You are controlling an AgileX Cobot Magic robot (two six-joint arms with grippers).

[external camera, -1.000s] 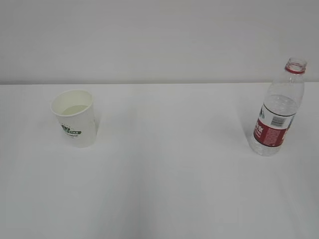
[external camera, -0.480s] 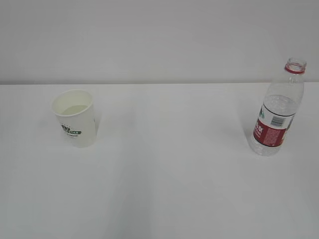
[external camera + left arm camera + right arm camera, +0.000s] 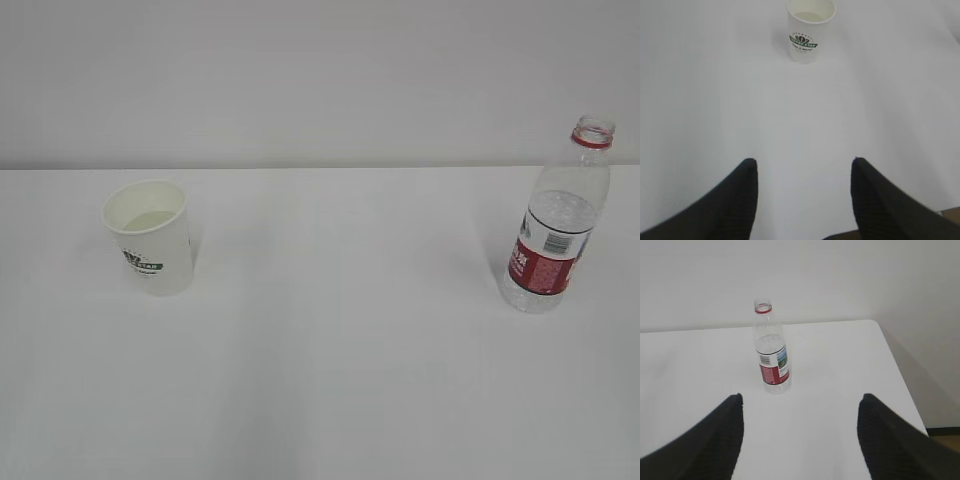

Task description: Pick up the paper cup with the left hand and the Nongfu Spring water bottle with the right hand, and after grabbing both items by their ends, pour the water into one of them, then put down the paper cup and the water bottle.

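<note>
Paper cup (image 3: 149,236) and water bottle (image 3: 557,234) stand upright, well apart; both end effectors (image 3: 804,200) (image 3: 800,432) gape empty.

Looked like a lab-style test setup: bare white tabletop (image 3: 330,380), plain white wall (image 3: 300,80) behind, brown floor (image 3: 945,440) past the edge.
</note>
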